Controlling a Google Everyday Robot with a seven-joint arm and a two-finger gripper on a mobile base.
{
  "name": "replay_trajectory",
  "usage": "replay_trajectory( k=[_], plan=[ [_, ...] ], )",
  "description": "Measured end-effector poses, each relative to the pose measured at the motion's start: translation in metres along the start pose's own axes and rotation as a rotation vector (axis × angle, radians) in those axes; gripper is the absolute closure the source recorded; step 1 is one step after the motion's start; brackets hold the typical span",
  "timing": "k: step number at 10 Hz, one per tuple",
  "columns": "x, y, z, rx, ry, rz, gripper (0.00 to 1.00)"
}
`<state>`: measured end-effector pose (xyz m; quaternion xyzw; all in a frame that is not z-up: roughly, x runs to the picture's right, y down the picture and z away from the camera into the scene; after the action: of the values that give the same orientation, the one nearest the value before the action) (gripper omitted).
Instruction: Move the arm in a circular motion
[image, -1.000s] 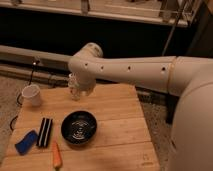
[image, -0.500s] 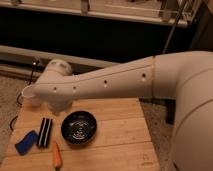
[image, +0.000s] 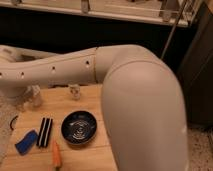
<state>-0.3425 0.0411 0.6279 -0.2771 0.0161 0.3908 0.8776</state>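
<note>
The arm (image: 135, 100) is looming nearest, its elbow bulging right of the black bowl (image: 80, 127). Its long tube is stretching leftward behind the bowl, ending far left where the gripper (image: 16, 92) is hanging; spread or closed, I cannot tell.

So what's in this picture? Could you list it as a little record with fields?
table: wooden
arm: cream-white, stretched from right to left above the table
jaws: at the arm's far-left end, over the table's back-left corner
bowl: dark, mid-table
black strips: just left of the bowl
blue block: front-left
orange item: front edge, below-left of the bowl
</note>
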Motion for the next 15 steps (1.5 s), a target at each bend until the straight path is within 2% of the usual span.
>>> replay_trajectory(
  k=[1, 2, 3, 4, 5, 6, 7, 9, 10, 11, 12, 13, 14, 15],
  plan=[
    [-0.017, -0.022, 0.001, 0.003, -0.004, 0.010, 0.62],
    [-0.032, -0.056, 0.002, 0.009, -0.014, 0.045, 0.62],
    [-0.039, -0.094, 0.001, 0.018, -0.025, 0.099, 0.62],
    [-0.036, -0.139, 0.000, 0.024, -0.036, 0.181, 0.62],
    [-0.026, -0.174, -0.002, 0.026, -0.051, 0.262, 0.62],
    [-0.014, -0.200, -0.003, 0.026, -0.060, 0.330, 0.62],
    [0.013, -0.233, -0.005, 0.027, -0.072, 0.436, 0.62],
    [0.065, -0.263, -0.009, 0.023, -0.082, 0.590, 0.62],
    [0.106, -0.266, -0.010, 0.015, -0.084, 0.678, 0.62],
    [0.146, -0.246, -0.007, -0.003, -0.075, 0.730, 0.62],
    [0.171, -0.215, -0.002, -0.023, -0.062, 0.729, 0.62],
    [0.190, -0.177, 0.002, -0.043, -0.049, 0.697, 0.62],
    [0.202, -0.140, 0.004, -0.059, -0.040, 0.647, 0.62],
    [0.208, -0.113, 0.005, -0.068, -0.034, 0.599, 0.62]
  ],
)
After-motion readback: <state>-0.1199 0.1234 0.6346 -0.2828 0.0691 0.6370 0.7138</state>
